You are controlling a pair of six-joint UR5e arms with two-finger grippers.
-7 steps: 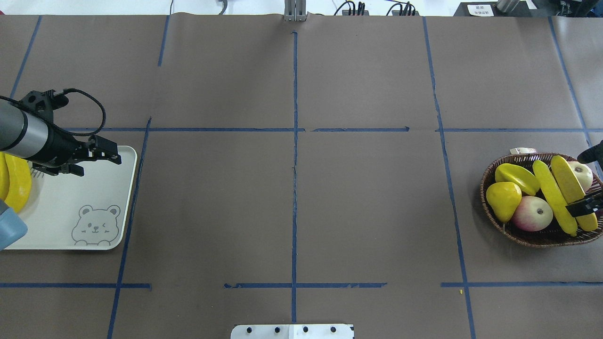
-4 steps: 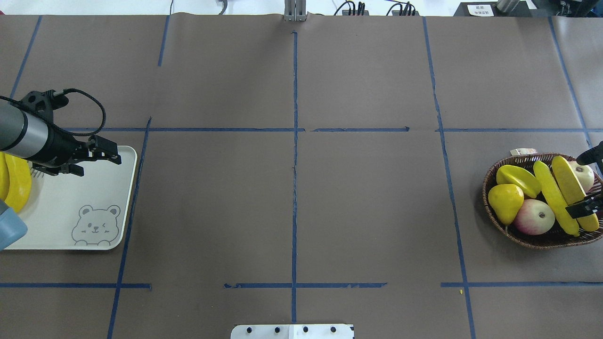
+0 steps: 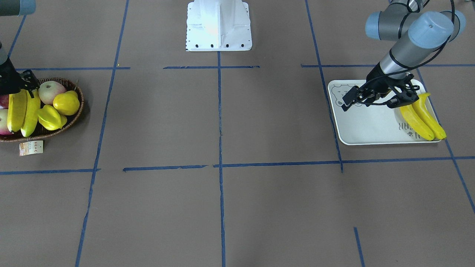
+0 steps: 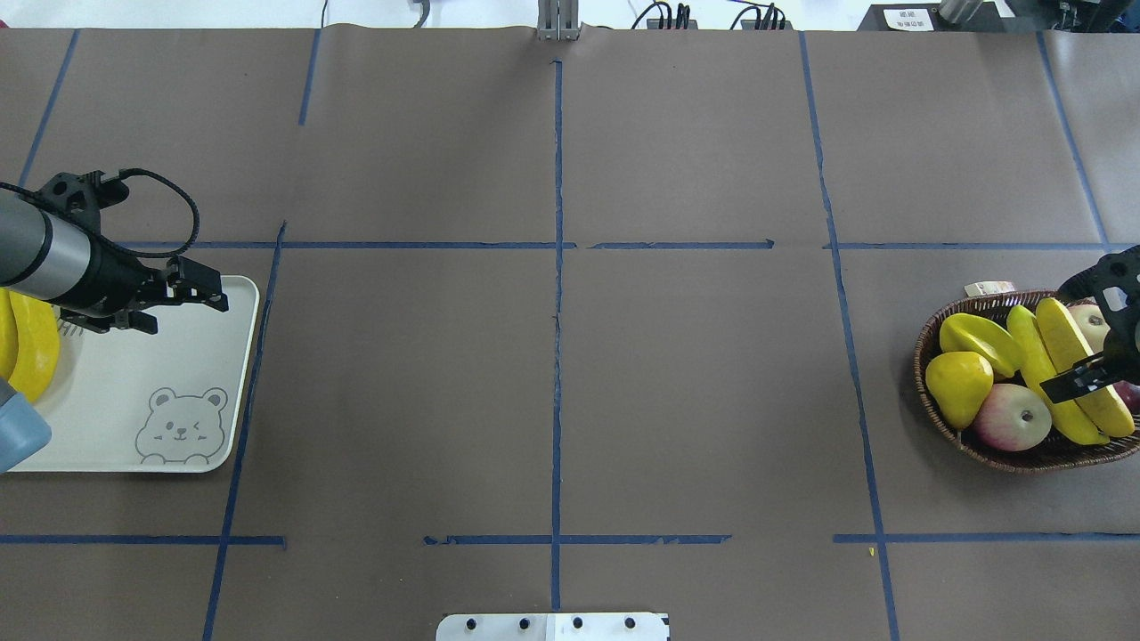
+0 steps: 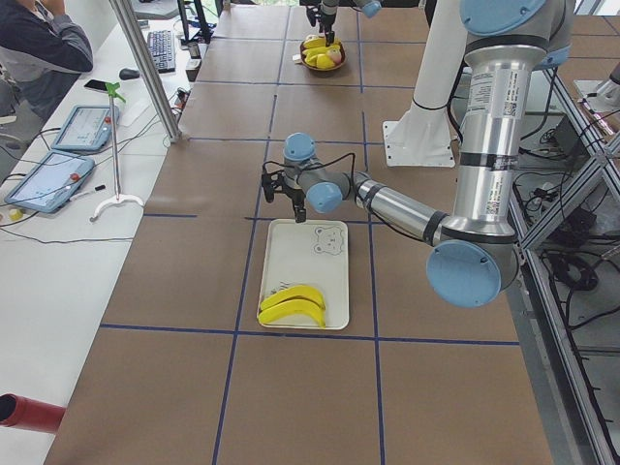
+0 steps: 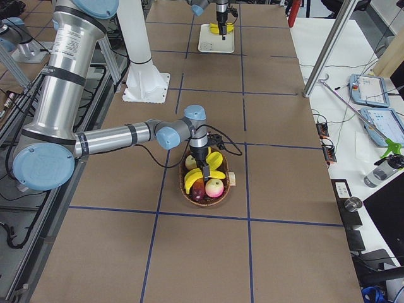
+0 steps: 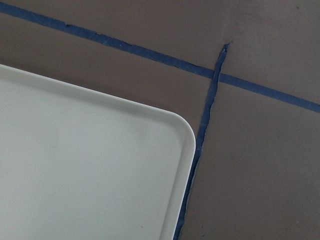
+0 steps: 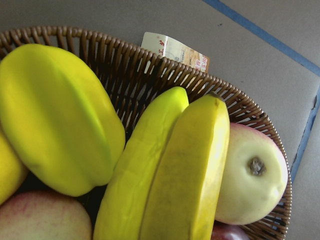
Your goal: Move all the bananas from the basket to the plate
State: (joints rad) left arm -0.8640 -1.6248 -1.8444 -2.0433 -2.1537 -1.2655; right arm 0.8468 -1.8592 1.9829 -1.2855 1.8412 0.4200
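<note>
Two bananas [image 4: 1038,365] [image 4: 1088,374] lie side by side in the wicker basket [image 4: 1006,456], the right one a duller orange-yellow. My right gripper [image 4: 1104,369] hangs open low over them, one finger [image 4: 1071,385] above the two and the other side cut off by the view's edge. The right wrist view shows both bananas [image 8: 165,175] close up, with no fingers in it. Two more bananas [image 3: 423,118] rest on the far end of the plate [image 3: 363,126]. My left gripper [image 4: 178,303] is open and empty above the plate's [image 4: 178,374] corner.
The basket also holds a starfruit [image 4: 977,338], a yellow pear [image 4: 957,385], a red apple [image 4: 1011,417] and a pale apple [image 4: 1097,325]. A paper tag [image 4: 987,288] hangs off its rim. The robot's white base [image 3: 218,26] sits mid-table. A person [image 5: 39,48] sits beside the table.
My right gripper has moved slightly left above the two bananas. The basket has shifted slightly to the right. The left arm is still.
</note>
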